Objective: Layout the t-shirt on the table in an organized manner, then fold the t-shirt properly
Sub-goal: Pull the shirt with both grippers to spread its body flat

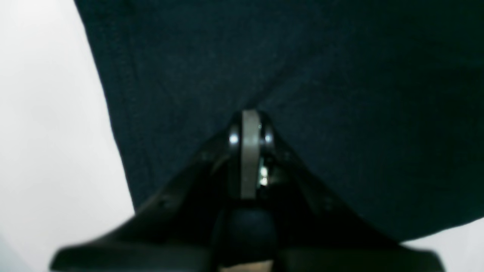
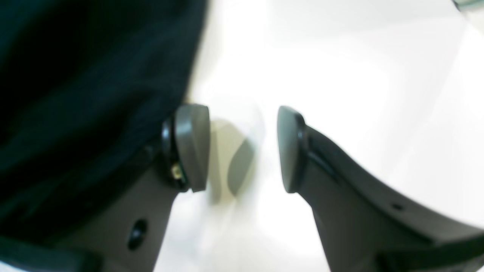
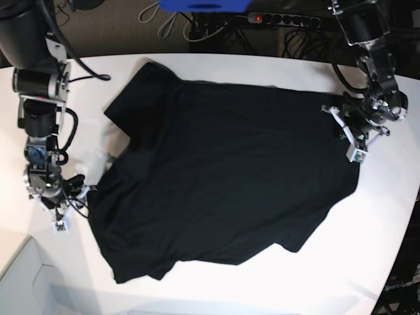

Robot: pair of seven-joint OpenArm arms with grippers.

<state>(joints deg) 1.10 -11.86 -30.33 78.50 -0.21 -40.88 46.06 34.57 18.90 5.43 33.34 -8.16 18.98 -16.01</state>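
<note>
The black t-shirt lies spread on the white table, plain black side up, with no print showing. My left gripper is at the shirt's right edge. In the left wrist view it is shut, its pads pressed together with the dark cloth drawn to their tip. My right gripper is at the shirt's left edge. In the right wrist view it is open and empty over bare table, with its left finger beside the cloth's edge.
A power strip and cables and a blue object lie beyond the table's far edge. The table's curved edge runs down the right side, close to my left arm. A white ledge sits at lower left.
</note>
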